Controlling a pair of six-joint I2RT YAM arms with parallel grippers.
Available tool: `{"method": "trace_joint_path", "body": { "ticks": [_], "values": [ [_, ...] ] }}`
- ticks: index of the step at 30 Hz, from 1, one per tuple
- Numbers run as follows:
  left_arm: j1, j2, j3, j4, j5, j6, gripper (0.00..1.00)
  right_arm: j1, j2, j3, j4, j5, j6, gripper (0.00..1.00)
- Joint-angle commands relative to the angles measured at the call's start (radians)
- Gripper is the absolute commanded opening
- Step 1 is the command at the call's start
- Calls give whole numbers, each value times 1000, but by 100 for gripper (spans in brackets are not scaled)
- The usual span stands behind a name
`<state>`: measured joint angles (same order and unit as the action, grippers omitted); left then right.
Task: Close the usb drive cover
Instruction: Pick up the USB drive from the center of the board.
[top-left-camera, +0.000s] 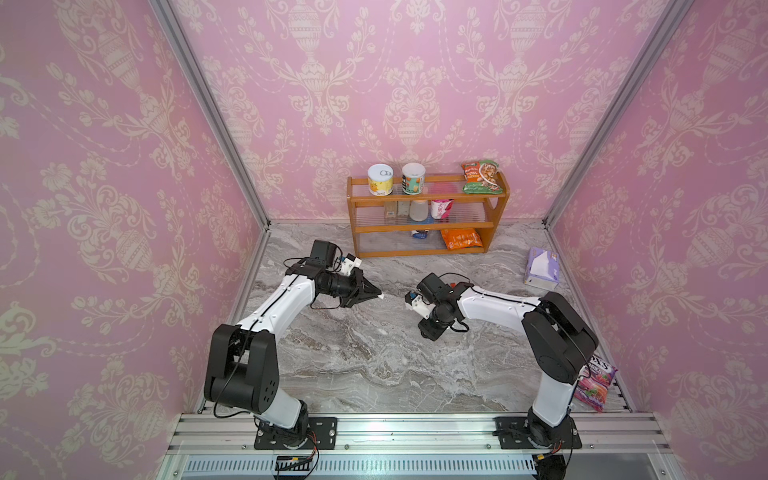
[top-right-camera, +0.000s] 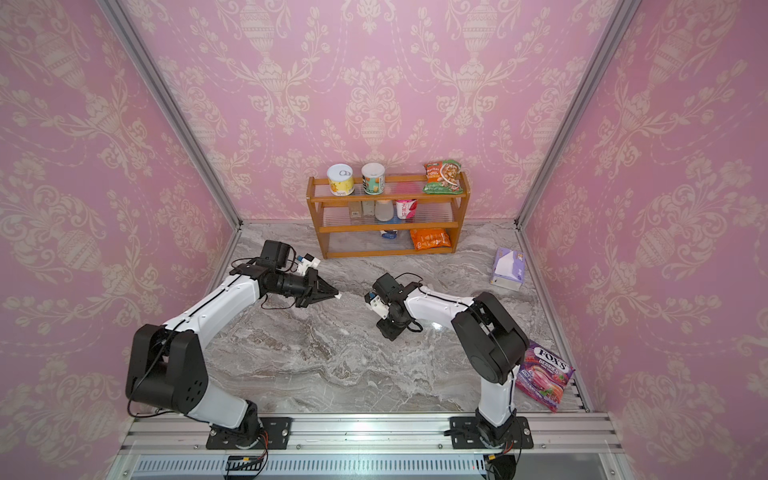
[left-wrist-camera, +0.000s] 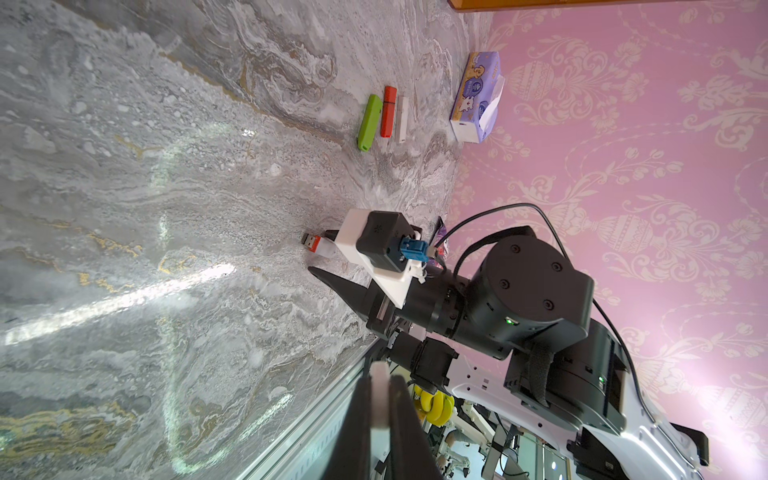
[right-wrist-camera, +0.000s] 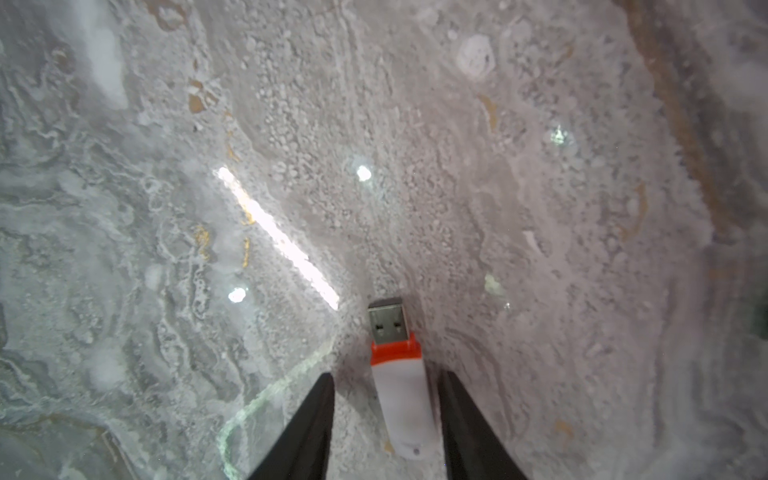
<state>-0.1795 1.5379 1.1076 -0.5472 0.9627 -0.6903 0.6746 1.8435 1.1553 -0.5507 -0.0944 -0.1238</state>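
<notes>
Lower right of a top view: the purple candy bag (top-right-camera: 544, 376) reads "FOX'S" in large white letters, with "BERRIES" just beneath. On the shelf (top-right-camera: 457, 226), upper middle, a pink-and-white cup (top-right-camera: 406, 209) bears Chinese characters, too small to read. The tissue box (left-wrist-camera: 476, 97) carries small print that is also illegible.
</notes>
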Motion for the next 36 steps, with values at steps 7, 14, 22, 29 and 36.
{"method": "trace_joint_path", "body": {
  "ticks": [7,14,22,29,36],
  "values": [
    [12,-16,-11,-23,-12,26,0,5,34,-5,-80,83,-21,43],
    [11,-23,-14,-29,-19,25,0,6,37,-16,-88,87,-28,40],
    [11,-20,-9,-29,-21,21,0,15,42,-16,-88,74,-29,21],
    [11,-9,-6,-23,-17,12,0,15,16,-22,-65,46,-25,0],
    [12,-17,-9,3,12,-4,0,-10,-139,-17,38,-146,58,0]
  ]
}}
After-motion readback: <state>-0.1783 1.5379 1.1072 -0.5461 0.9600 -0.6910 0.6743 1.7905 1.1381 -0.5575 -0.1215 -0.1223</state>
